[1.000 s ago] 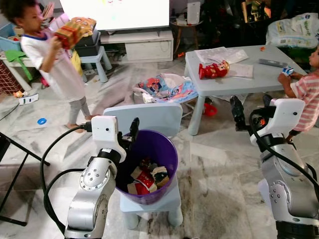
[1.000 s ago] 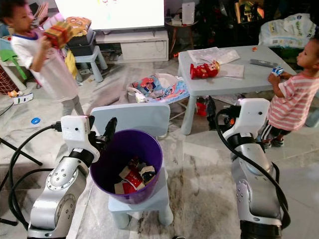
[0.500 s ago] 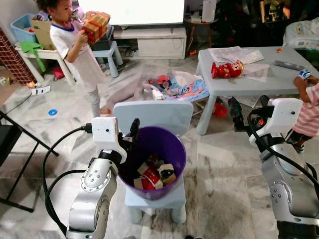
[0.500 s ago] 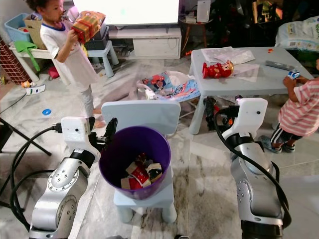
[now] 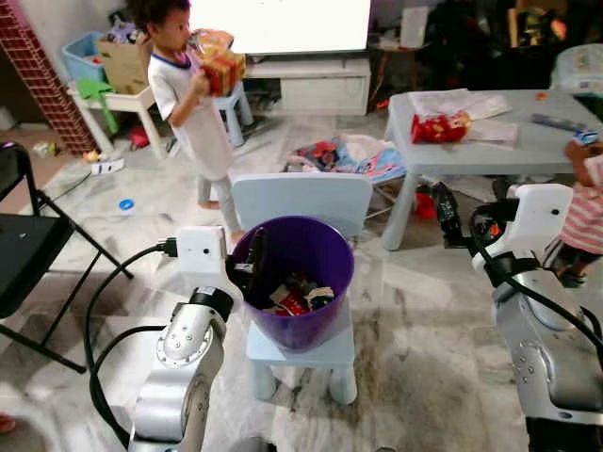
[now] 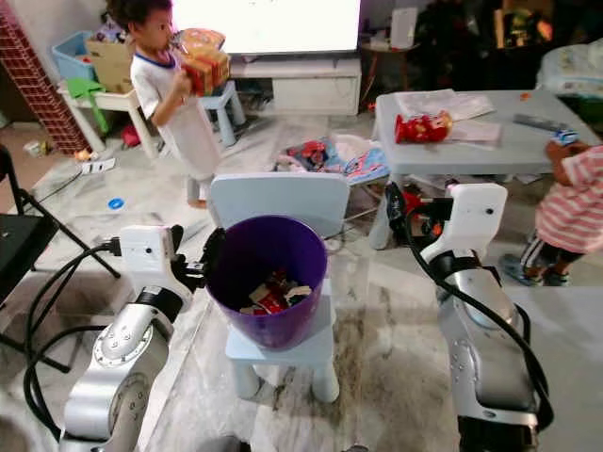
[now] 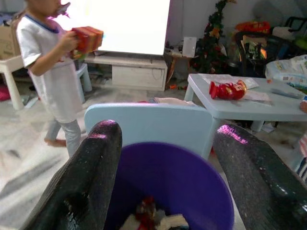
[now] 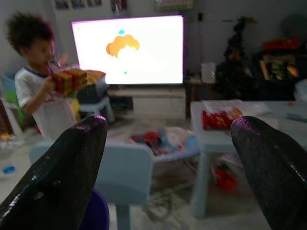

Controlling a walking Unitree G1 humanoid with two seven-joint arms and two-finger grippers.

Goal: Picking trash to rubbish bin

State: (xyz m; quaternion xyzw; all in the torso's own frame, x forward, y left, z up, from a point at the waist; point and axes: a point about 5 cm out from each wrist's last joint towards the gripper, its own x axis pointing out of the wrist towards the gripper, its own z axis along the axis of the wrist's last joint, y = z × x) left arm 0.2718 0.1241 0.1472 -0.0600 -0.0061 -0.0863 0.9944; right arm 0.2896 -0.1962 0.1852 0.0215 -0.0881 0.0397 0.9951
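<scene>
**Both grippers empty; bin part-filled on chair**

Left gripper [image 7: 163, 187]: fingers spread wide, nothing between them. In the left wrist view the two black fingers [image 7: 88, 177] frame the purple bin [image 5: 294, 282], and in the left eye view the gripper sits at the bin's left rim, lower centre of the frame. Whether it touches the rim cannot be told. Judged purpose: the position suits a release over the bin rather than a grasp.

Right gripper [image 8: 168, 182]: fingers likewise wide apart and empty. In the left eye view it hangs at centre right, well apart from the bin, pointing towards the low grey table [image 5: 528, 155]. Judged purpose: held clear, available for the next pick.

Task item: the bin stands on the seat of a small pale-blue chair [image 5: 301, 202], which raises it nearer arm level. Trash [image 5: 300, 294], red and white wrappers, lies in its bottom; the bin is far from full.

Surroundings: a red packet [image 5: 438, 127] lies on the table at upper right, beside papers; it is a possible next item, judged only by appearance. A bundle of printed fabric [image 5: 344, 155] lies on the floor behind the chair. One child [image 5: 193, 104] stands at upper centre-left holding a box; another child's sleeve [image 5: 584, 202] shows at the right edge, close to the right arm. Hazard: any right arm swing calls for care.
</scene>
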